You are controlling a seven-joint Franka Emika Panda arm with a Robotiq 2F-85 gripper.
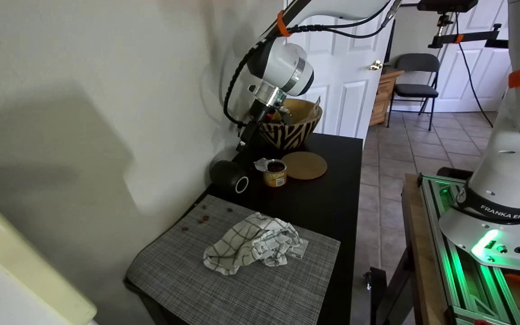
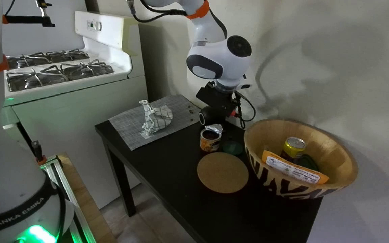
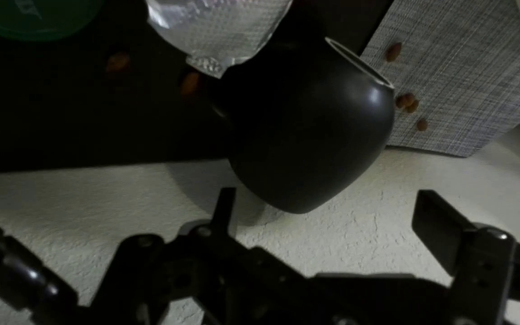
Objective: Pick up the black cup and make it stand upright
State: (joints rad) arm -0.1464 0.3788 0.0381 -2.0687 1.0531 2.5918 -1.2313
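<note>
The black cup [image 1: 225, 175] lies on its side on the black table, close to the wall. Its mouth with a pale rim faces the placemat side and the room in an exterior view. It also shows in an exterior view [image 2: 212, 116], partly behind the gripper, and in the wrist view [image 3: 305, 122]. My gripper [image 3: 325, 197] is open, with its two fingers wide apart and nothing between them. The cup is just beyond the fingertips in the wrist view, nearer the left finger. In an exterior view the gripper [image 1: 243, 143] is above the cup, near the wall.
An opened can [image 1: 275, 176] with a peeled foil lid [image 3: 219, 31] stands right beside the cup. A round cork disc [image 2: 223, 172], a green lid [image 2: 232, 147] and the patterned basket [image 2: 292, 189] are nearby. A grey placemat [image 1: 178, 266] bears a crumpled cloth [image 1: 246, 246].
</note>
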